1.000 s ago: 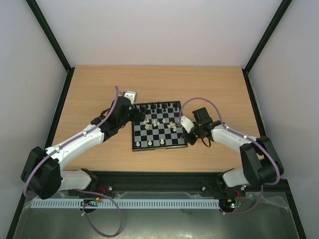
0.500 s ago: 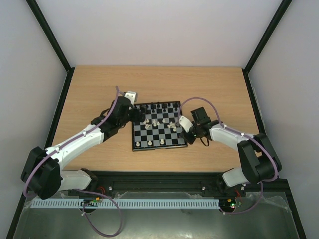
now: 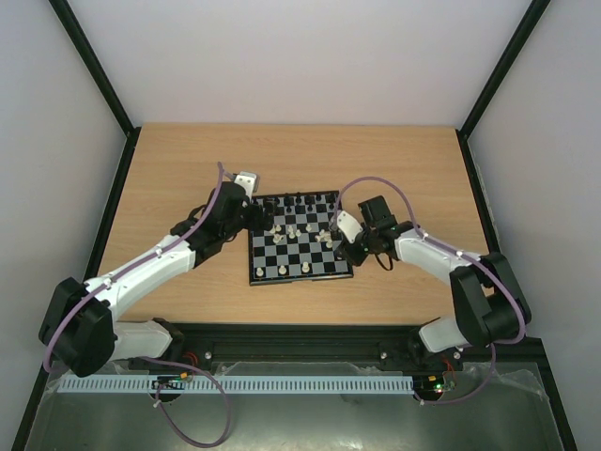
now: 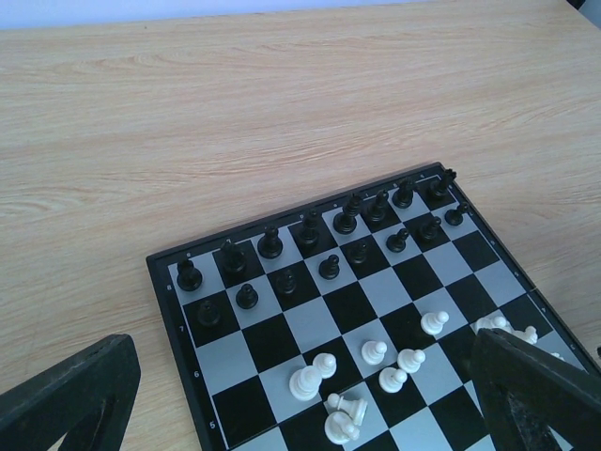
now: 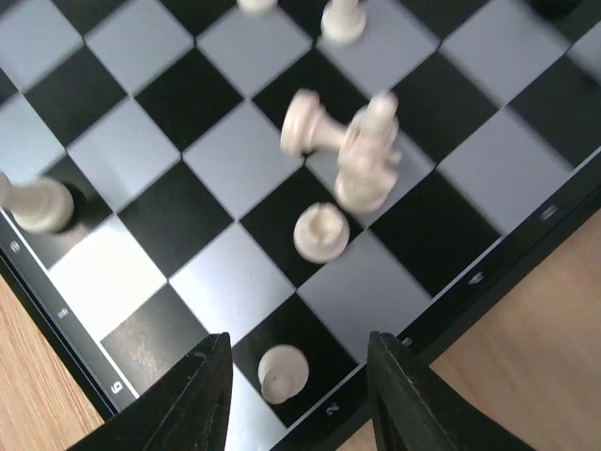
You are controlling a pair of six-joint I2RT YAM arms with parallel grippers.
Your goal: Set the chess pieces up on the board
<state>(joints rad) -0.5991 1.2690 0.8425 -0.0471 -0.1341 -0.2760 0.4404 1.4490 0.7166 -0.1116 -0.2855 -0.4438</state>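
Note:
The board [image 3: 300,279] lies mid-table. Black chess pieces [image 3: 300,200] stand along its far rows, and white ones [image 3: 296,230] cluster in the middle, some toppled. My right gripper [image 3: 340,246] hangs over the board's right edge. In the right wrist view it [image 5: 296,343] is open, straddling an upright white pawn [image 5: 283,373] on a black edge square without touching it. Beyond the pawn lie toppled white pieces [image 5: 347,150]. My left gripper [image 3: 258,218] is wide open above the board's far-left corner. In its own view the gripper [image 4: 300,352] holds nothing, with black pieces [image 4: 329,240] and white pieces [image 4: 376,366] below.
The wooden table [image 3: 188,160] stretches around the board on all sides. Black frame posts [image 3: 94,66] and pale walls close it in. Both arm bases sit on the rail [image 3: 300,334] at the near edge.
My right gripper has opened and let go of the white pawn, which now stands on its edge square. The right arm shifted slightly toward the board. The left arm stayed still.

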